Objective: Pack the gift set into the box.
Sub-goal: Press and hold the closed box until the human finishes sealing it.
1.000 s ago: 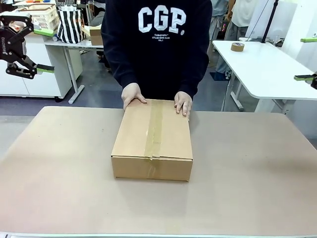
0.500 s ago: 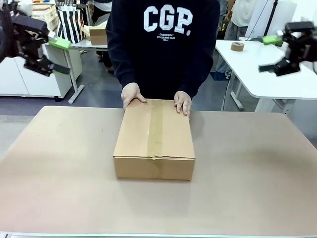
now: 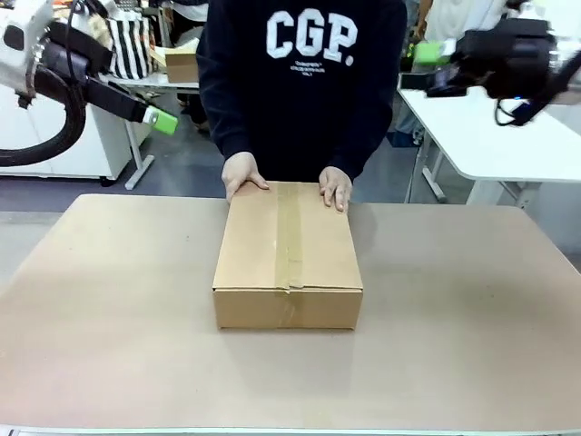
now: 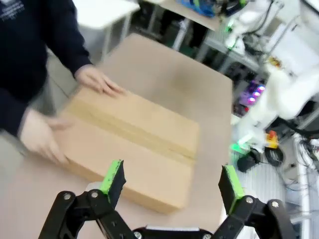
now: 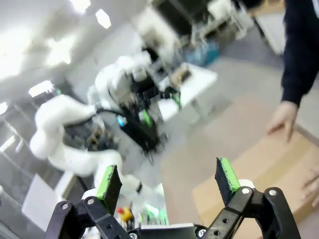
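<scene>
At the middle of the tan table [image 3: 472, 309], the box [image 3: 288, 250] lies flat with its flaps closed and a strip of brown tape [image 3: 289, 232] running along the top seam and down over the near face. Across from me, a person in a dark sweatshirt [image 3: 304, 100] printed "CGP." stands at the far edge, one hand [image 3: 243, 173] resting on the box's far left corner and the other hand [image 3: 336, 188] on its far right corner. My left gripper [image 4: 172, 178] hangs high over the table's left side, well apart from the box, its green-padded fingers spread wide with nothing between them; through its wrist camera I see the box lying beyond the fingers, the person's hands blurred at one end. My right gripper [image 5: 167, 178] hangs high at the right, also well clear of the box, fingers just as wide apart and holding nothing. Its wrist camera, badly blurred, catches a corner of the box, a dark sleeve and the white left arm [image 5: 75, 129] farther off.
</scene>
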You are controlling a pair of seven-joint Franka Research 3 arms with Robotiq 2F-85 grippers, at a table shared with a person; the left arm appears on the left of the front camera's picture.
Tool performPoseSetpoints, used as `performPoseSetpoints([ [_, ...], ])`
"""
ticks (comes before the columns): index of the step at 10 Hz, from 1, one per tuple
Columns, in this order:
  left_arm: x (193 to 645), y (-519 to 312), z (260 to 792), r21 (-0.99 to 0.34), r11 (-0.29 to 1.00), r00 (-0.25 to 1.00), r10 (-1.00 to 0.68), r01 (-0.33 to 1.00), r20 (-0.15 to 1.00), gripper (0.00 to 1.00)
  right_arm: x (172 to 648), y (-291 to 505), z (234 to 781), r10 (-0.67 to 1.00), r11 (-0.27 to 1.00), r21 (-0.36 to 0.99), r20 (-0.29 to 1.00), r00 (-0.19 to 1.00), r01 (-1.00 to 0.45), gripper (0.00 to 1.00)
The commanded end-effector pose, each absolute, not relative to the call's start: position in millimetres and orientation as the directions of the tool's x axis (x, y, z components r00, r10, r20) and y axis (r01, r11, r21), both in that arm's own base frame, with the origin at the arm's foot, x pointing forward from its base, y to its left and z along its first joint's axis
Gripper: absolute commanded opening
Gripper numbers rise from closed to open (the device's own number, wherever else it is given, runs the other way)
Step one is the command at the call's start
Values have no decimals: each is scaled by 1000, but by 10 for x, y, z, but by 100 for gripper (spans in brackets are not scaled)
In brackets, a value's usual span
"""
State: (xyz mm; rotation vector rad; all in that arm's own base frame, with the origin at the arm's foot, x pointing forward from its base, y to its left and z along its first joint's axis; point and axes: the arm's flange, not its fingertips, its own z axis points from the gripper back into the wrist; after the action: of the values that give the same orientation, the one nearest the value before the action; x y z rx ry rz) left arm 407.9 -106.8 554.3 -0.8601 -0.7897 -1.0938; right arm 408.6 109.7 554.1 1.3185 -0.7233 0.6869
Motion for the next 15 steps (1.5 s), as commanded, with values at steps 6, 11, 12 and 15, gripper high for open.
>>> performPoseSetpoints([
  [6,4140,-1289,5249,-191,116,221,-385,975,896,100,3980,1634,5328,253,206,101,955,153,-973,100],
  [11,4200,-1477,4865,-155,15,153,-283,988,947,100,3727,1964,4338,405,190,-62,914,21,-980,100],
  [12,4182,-1593,4723,-179,-138,130,-305,974,943,100,3758,1997,4160,406,184,19,909,94,-983,100],
  [15,4150,-1642,4668,-189,-91,148,-344,978,927,100,3679,1868,4305,434,148,-40,901,28,-988,100],
])
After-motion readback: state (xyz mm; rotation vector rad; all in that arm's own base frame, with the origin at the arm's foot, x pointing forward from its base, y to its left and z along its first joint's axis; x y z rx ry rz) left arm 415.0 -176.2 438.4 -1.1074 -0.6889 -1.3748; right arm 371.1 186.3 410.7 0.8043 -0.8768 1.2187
